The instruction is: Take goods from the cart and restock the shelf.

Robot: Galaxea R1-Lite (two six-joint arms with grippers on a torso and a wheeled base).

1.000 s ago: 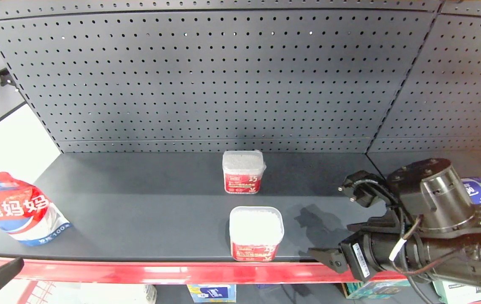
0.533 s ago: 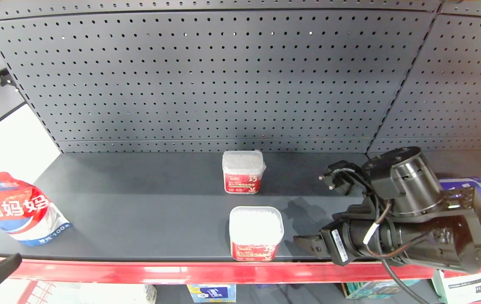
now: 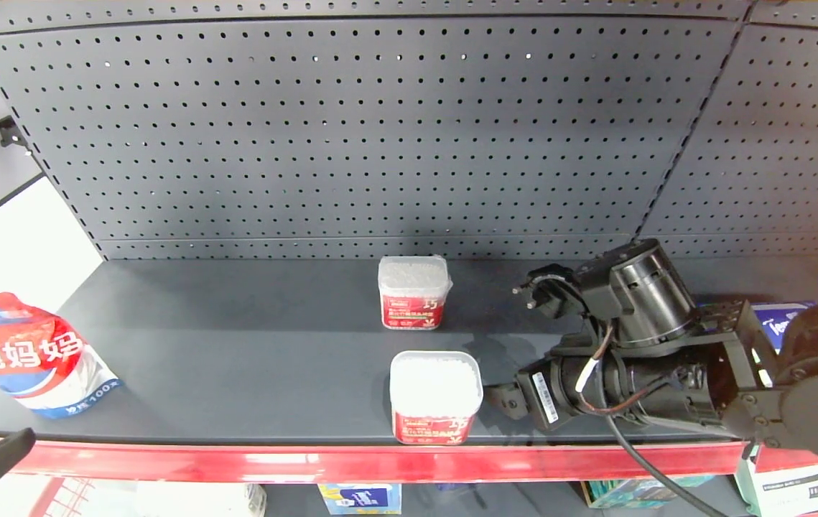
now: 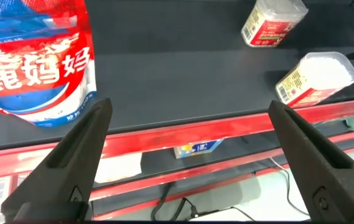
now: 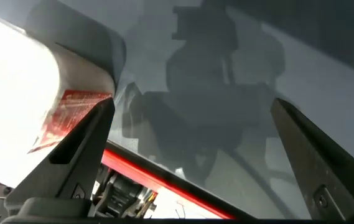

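Front tub (image 3: pixel 436 395): upright at the front edge of the shelf (image 3: pixel 236 359).
Rear tub (image 3: pixel 413 291): upright, directly behind.
Right gripper (image 5: pixel 190 106): fingers wide apart, empty, just beside the nearer tub.
Left gripper (image 4: pixel 189 104): spread wide, empty.
Bag (image 3: pixel 21 352): shelf's left end.

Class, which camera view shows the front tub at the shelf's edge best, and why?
The head view: the front tub shows whole, lid and label. The left wrist view shows it farther off, at an angle; the right wrist view catches one close corner.

Red bag (image 3: pixel 21 352) bears large white characters
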